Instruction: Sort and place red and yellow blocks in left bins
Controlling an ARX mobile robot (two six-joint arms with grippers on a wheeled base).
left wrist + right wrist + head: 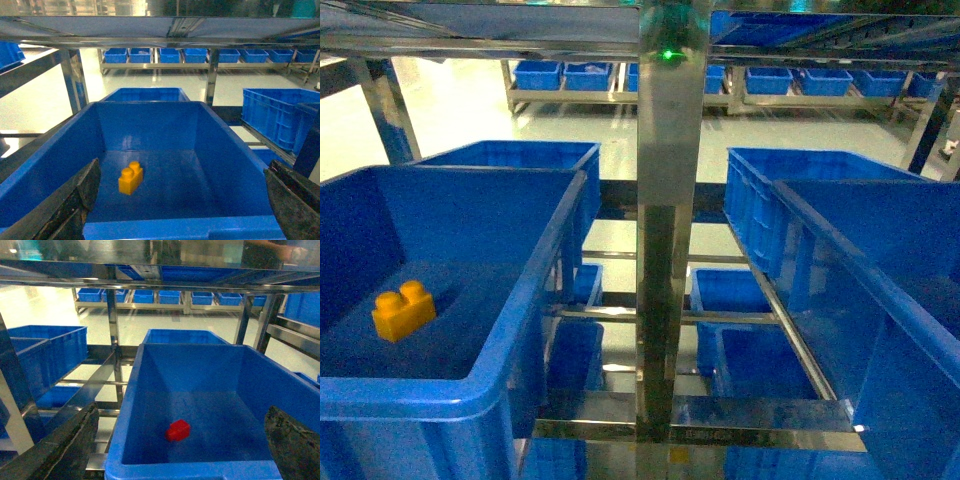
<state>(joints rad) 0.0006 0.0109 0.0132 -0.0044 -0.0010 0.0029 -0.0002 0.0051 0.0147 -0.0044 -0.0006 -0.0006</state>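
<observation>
The orange-yellow block (404, 310) with two studs lies on the floor of the near left bin (400, 395). A second left bin (520, 155) stands behind it. In the left wrist view the yellow block (130, 178) sits left of centre in that bin (185, 227); my left gripper (182, 210) hovers open at the bin's near rim, holding nothing. The red block (178, 430) lies in another blue bin (200, 470) in front of my right gripper (180, 452), which is open and empty. In the head view the red block is hidden and neither gripper shows.
A steel upright post (660, 250) stands between the left bins and the right-hand bins (880, 290). A metal shelf (160, 25) runs close overhead. More blue bins sit on lower rails (740, 340) and on a far rack (770, 80).
</observation>
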